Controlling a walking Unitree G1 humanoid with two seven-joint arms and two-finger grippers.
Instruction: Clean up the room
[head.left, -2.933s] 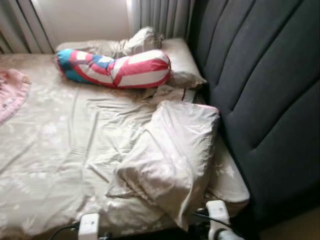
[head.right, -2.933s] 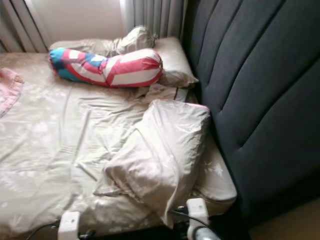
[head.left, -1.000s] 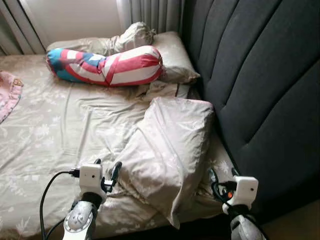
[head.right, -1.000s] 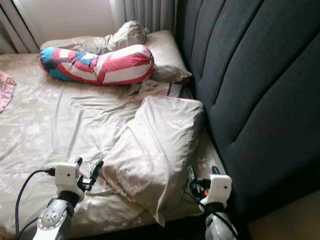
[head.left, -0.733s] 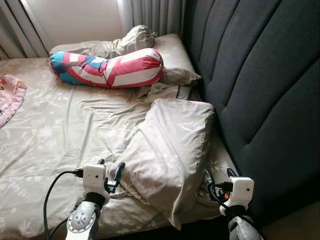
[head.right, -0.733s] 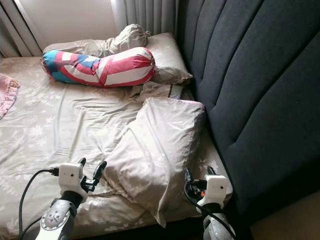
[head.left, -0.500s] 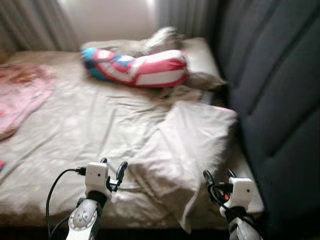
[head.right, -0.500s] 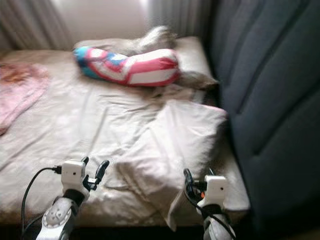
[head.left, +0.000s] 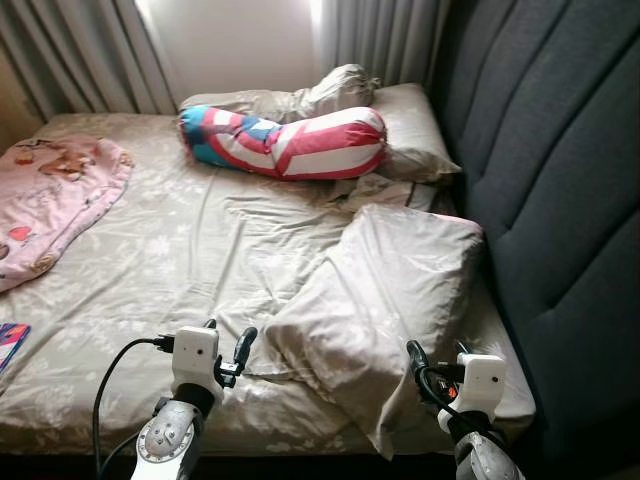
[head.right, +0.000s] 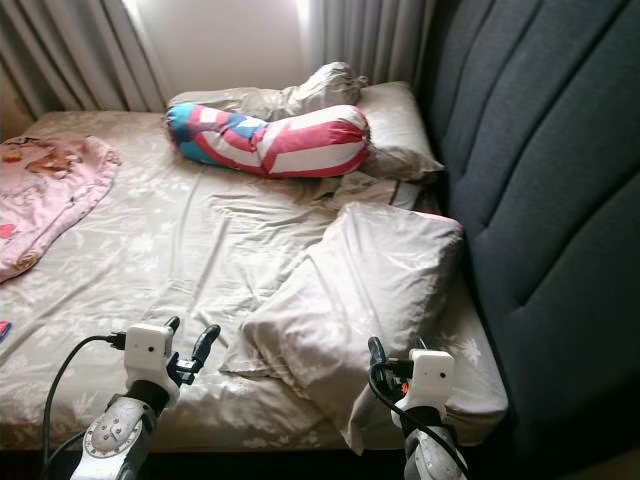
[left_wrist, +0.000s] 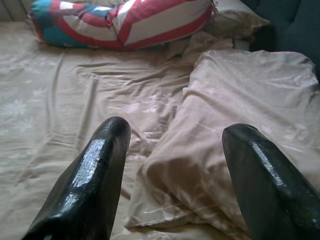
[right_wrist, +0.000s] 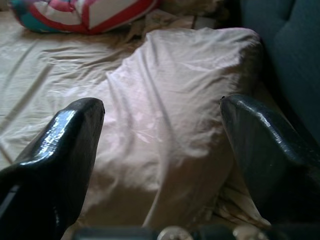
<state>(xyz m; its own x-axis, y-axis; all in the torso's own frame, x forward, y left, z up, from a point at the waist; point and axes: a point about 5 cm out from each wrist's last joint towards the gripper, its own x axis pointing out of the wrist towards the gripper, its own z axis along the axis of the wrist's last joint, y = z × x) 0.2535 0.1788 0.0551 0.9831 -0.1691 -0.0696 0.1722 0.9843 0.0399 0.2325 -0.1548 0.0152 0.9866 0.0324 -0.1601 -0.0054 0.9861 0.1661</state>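
The bed filled the scene, its beige floral sheet rumpled, with the dark padded headboard along the robot's right. A pink blanket lay at the far left edge. The large beige pillow lay askew near the headboard, its lower corner drooping over the mattress edge; beyond it a striped bolster rested against 2 more pillows. The beige pillow looked light, soft and floppy, likely to sag if lifted by 1 corner, so a 2-sided hold on its near edges seemed best. The left hand hovered just beside its lower left edge, the right hand at its lower right corner. Both hands were spread wide and held nothing.
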